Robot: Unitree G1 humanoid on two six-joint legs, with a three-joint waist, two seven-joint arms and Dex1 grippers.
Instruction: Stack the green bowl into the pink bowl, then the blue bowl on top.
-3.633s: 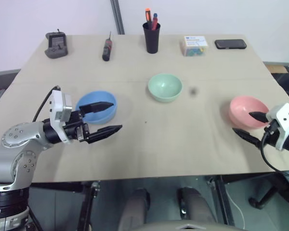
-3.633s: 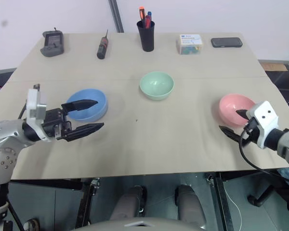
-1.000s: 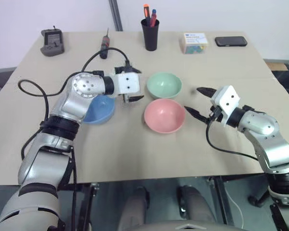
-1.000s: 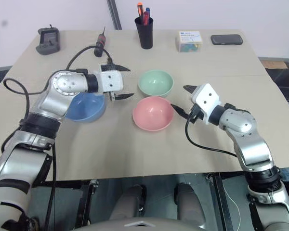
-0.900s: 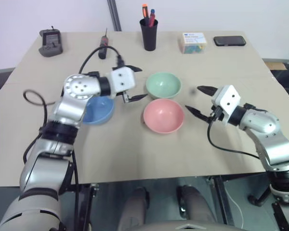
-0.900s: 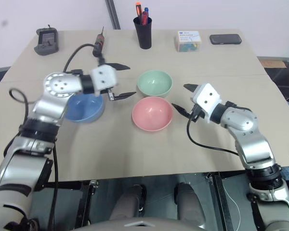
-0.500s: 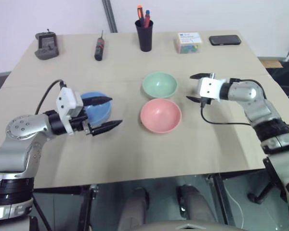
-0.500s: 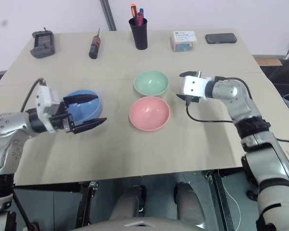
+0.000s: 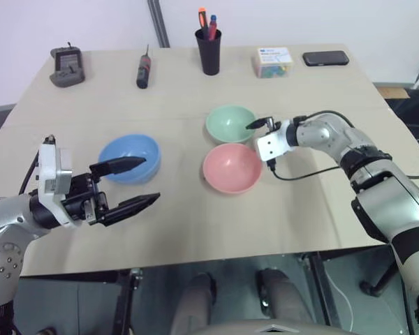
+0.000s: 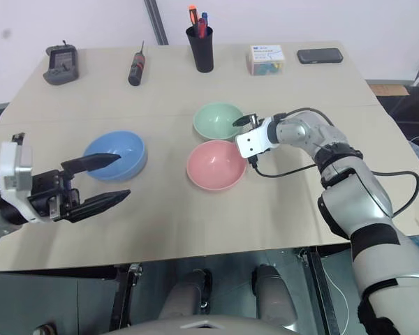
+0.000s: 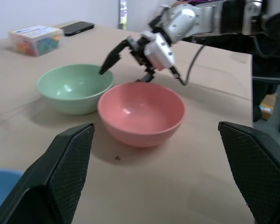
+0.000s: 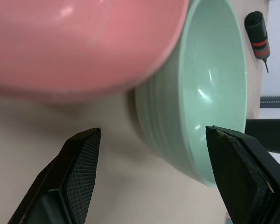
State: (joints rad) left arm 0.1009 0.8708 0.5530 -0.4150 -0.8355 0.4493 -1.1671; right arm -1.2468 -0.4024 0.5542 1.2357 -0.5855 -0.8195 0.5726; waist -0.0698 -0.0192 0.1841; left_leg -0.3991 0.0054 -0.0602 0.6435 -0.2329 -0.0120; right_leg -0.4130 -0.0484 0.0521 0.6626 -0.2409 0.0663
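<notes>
A wide, pale beige worktop [image 9: 195, 209] with a smooth matt surface is seen from above, set against a plain white wall, with dark floor showing past its right edge.

The right arm is stretched forward across the worktop and bent inward at the wrist, a black cable looping from it. The right claw [image 9: 261, 137] is placed at the near right rim of the small round pale mint-green bowl [image 9: 231, 124], with one black finger over the rim and the other lower down outside the wall; the fingers are spread apart with the rim between them, and whether they touch it cannot be told. The left arm is drawn back low at the near left edge. The left claw [image 9: 129, 183] is held level and open wide, empty, just in front of the small round light sky-blue bowl [image 9: 129, 158].

The small round salmon-pink bowl [image 9: 232, 167] is set near the middle, just in front of the green bowl, their rims almost touching. All three bowls are upright and empty.

Along the far edge are lined a grey handheld device [image 9: 66, 65], a black and red screwdriver [image 9: 144, 68], a black cup of pens [image 9: 210, 49], a small clear box of coloured bits [image 9: 271, 61] and a black phone [image 9: 325, 58].
</notes>
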